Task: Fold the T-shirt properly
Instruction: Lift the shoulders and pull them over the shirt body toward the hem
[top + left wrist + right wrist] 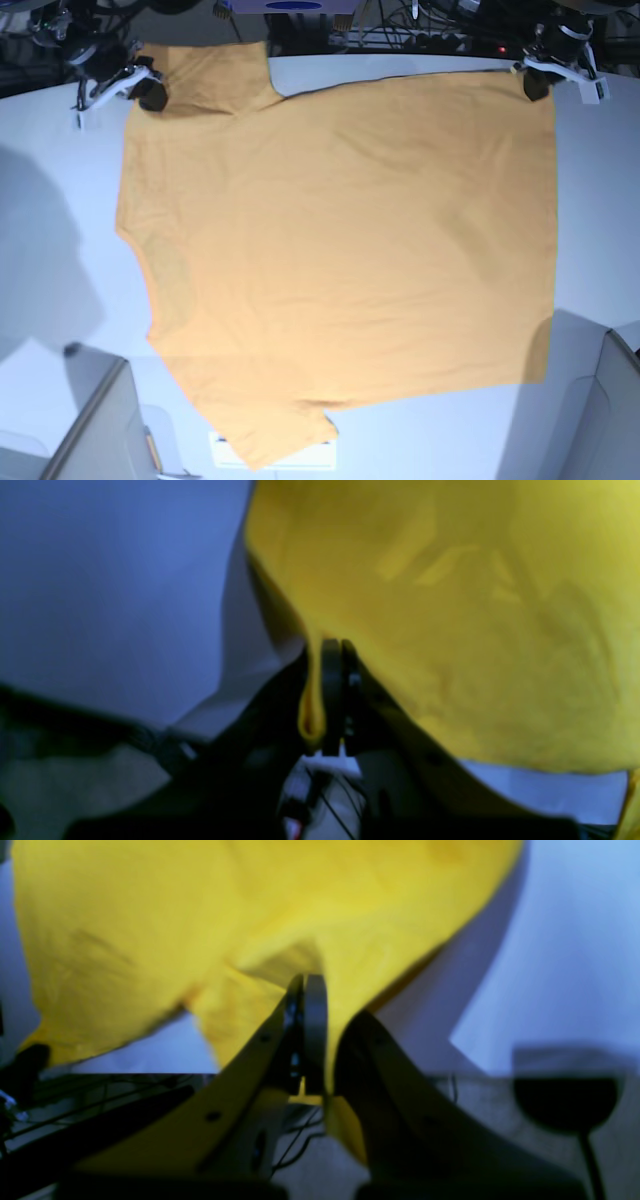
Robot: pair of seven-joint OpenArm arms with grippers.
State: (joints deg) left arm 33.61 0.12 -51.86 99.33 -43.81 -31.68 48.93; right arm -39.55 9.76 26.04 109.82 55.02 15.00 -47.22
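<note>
One T-shirt (340,250) is partly on the white bench (50,210) with its far edge held up, as seen from all three views. Its two far corners are pinched: the right one by the left end effector (332,695), the left one by the right end effector (305,1035), as the wrist views show.

white table (60,250) (shadowed at edges), cables (400,20) behind, grey panels (95,425)

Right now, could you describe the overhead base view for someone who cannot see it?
A large orange-yellow T-shirt lies partly on a white table, its far edge held up in the air. The right gripper and left gripper each pinch a far corner.
</note>
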